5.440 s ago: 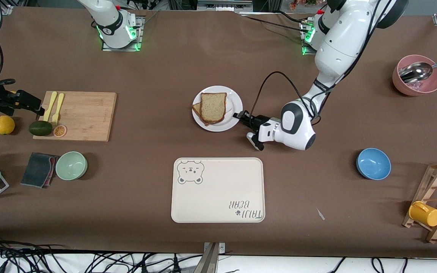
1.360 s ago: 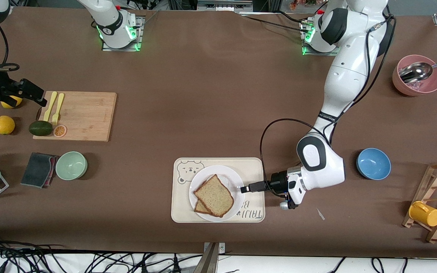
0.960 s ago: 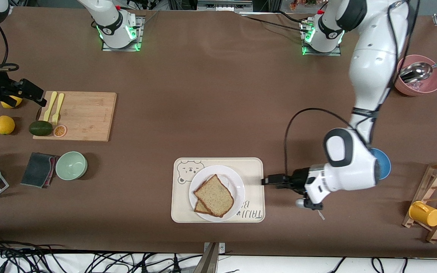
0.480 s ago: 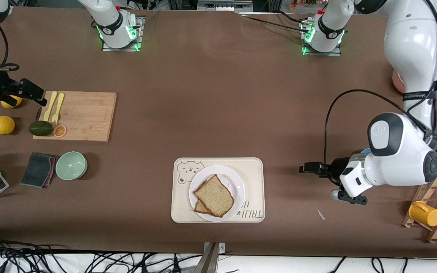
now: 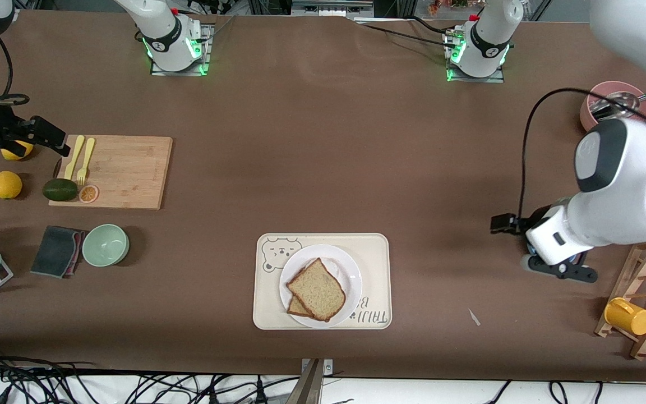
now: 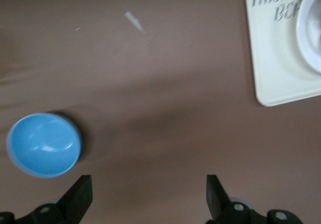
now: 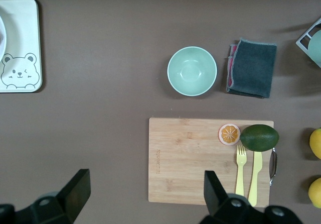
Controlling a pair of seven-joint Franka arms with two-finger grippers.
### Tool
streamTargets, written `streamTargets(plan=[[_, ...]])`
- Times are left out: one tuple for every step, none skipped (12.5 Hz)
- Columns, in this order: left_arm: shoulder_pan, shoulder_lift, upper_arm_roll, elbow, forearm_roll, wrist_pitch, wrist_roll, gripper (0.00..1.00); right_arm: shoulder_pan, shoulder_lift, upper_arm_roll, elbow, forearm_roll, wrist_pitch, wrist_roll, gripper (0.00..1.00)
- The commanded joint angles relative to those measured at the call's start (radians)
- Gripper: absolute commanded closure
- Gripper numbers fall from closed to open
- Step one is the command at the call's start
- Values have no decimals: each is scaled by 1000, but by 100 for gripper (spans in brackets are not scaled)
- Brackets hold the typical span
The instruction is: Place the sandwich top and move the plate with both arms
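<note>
Brown cloth-covered table point(image 5: 312, 140); black cables point(image 5: 76, 387) tangled along front edge.

Your front camera looks down from high; both wrist cameras face straight down, sharing the tray point(image 5: 376, 247) point(image 6: 271, 78) point(image 7: 22, 38), at the top edge of both views.

Even overhead light, soft shadows beside the mint-green round bowl point(image 5: 105, 244). Left wrist view motion-blurred; glare streaks inside the glossy blue round bowl point(image 6: 44, 144).

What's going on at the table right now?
Left gripper open over bare table near blue bowl. Right gripper open, waiting above cutting board. Sandwich top on plate, plate on tray.
</note>
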Motion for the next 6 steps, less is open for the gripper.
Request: streamTargets(plan=[[22, -123, 5, -102, 72, -53, 1, 0, -5, -10, 2, 2, 14, -13, -7, 0], [40, -166, 4, -136, 72, -47, 2, 0, -5, -10, 2, 2, 14, -13, -9, 0], [66, -215, -1, -176, 72, -56, 14, 0, -5, -10, 1, 2, 14, -13, -9, 0], [80, -283, 1, -251, 71, -49, 52, 0, -3, -10, 2, 2, 14, -15, -9, 0], [118, -324, -1, -300, 59, -26, 68, 0, -3, -12, 4, 2, 14, -18, -10, 0], [145, -341, -2, -316, 53, -10, 68, 0, -3, -12, 5, 2, 14, -18, -11, 0]])
